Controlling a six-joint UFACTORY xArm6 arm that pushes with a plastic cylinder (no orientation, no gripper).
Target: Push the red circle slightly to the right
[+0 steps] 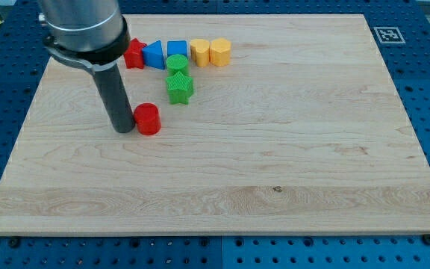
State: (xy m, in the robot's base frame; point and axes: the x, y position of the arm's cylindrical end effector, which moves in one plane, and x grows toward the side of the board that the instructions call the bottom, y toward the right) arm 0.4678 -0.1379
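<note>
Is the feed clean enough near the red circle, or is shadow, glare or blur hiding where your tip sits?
Camera view: even light, no glare on the board; sharp focus throughout. Only a faint soft shadow at the base of my tip, which sits clearly against the left side of the red circle. The arm's upper part is cropped at the view's top and partly covers the red block behind it.

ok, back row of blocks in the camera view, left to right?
red star-like block → blue triangular block → blue cube → yellow heart-like block → yellow block. Green ones sit in front, left out.
</note>
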